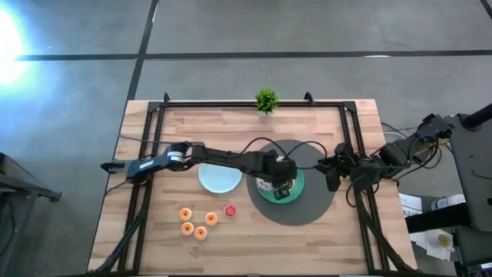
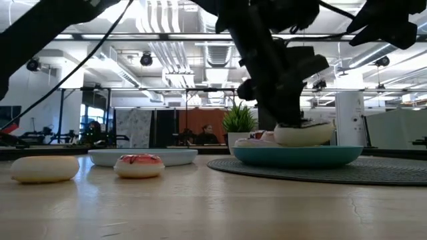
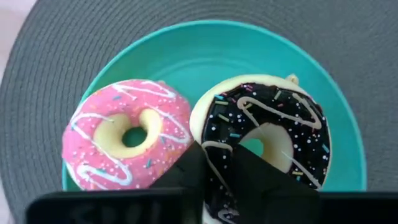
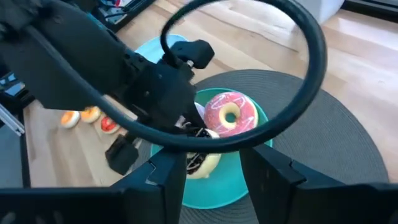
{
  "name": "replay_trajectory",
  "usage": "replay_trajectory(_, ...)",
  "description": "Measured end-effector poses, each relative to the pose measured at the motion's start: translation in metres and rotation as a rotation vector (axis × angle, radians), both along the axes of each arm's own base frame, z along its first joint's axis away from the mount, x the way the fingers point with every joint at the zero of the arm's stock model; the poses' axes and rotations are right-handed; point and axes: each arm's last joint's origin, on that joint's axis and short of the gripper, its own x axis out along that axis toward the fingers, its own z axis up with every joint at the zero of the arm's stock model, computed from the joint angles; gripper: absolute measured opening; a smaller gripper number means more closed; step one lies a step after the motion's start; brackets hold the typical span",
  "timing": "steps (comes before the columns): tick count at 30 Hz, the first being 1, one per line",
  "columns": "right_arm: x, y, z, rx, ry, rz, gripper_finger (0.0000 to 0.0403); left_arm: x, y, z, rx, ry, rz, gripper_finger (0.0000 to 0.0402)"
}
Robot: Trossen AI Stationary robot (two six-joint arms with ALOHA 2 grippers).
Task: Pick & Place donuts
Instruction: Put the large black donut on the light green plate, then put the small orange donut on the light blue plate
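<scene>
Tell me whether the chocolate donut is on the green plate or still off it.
On it. The chocolate donut lies flat on the green plate beside the pink donut, with the left gripper straddling its ring.

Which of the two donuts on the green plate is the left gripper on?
The chocolate-iced donut: the left gripper straddles its ring. The pink donut lies beside it, untouched.

open lab or workshop hall: exposed ceiling ducts (image 2: 167, 27), strip lights, workstations behind.
</scene>
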Motion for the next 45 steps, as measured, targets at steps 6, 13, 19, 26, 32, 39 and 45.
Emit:
replay_trajectory(6,-0.001,0.0,-0.001,-0.007,0.011,-0.001,0.0139,0.0,-0.002,0.006,-0.034,-0.015,0.04,0.0125)
replay_trajectory(13,-0.001,0.0,-0.001,-0.007,0.011,0.0,0.0138,-0.002,-0.004,0.01,-0.059,-0.02,0.061,0.0153)
replay_trajectory(19,0.002,0.003,-0.004,0.015,0.044,0.045,0.0141,-0.007,-0.006,0.018,-0.069,-0.011,0.061,0.0153)
replay_trajectory(26,0.008,0.008,-0.014,0.037,0.1,0.046,0.0133,-0.039,-0.028,0.067,0.008,0.002,-0.037,0.0153)
replay_trajectory(32,0.021,0.018,-0.023,0.057,0.158,0.088,0.0135,-0.079,-0.056,0.086,0.031,0.077,-0.101,0.0153)
replay_trajectory(39,0.037,0.029,-0.034,0.06,0.192,0.119,0.0139,-0.133,-0.074,0.057,-0.138,0.172,-0.067,0.0153)
replay_trajectory(45,0.046,0.034,-0.038,0.068,0.183,0.122,0.0134,-0.172,-0.078,0.019,-0.284,0.077,-0.074,0.0153)
